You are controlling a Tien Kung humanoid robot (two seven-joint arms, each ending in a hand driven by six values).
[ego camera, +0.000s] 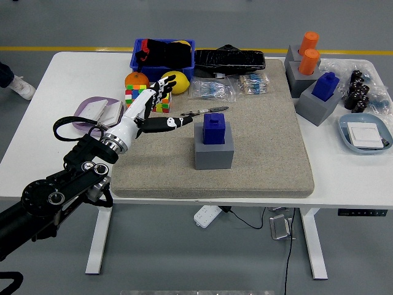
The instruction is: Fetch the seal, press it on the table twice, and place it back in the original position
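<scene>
The seal (pixel 214 128) is a blue block with a small knob, sitting upright on a grey cube base (pixel 214 152) in the middle of the beige mat (pixel 258 141). My left hand (pixel 158 106) hovers over the mat's left part, a short way left of the seal. Its fingers are spread and hold nothing; the thumb points toward the seal without touching it. My right arm does not appear in the head view.
A Rubik's cube (pixel 136 96), an orange (pixel 136 79) and a lemon (pixel 176 82) lie behind the hand. A blue bin (pixel 161 56), black plastic-wrapped package, bagged items, another blue seal (pixel 325 85), orange cylinders (pixel 309 52) and a blue tray (pixel 366 134) line the back and right.
</scene>
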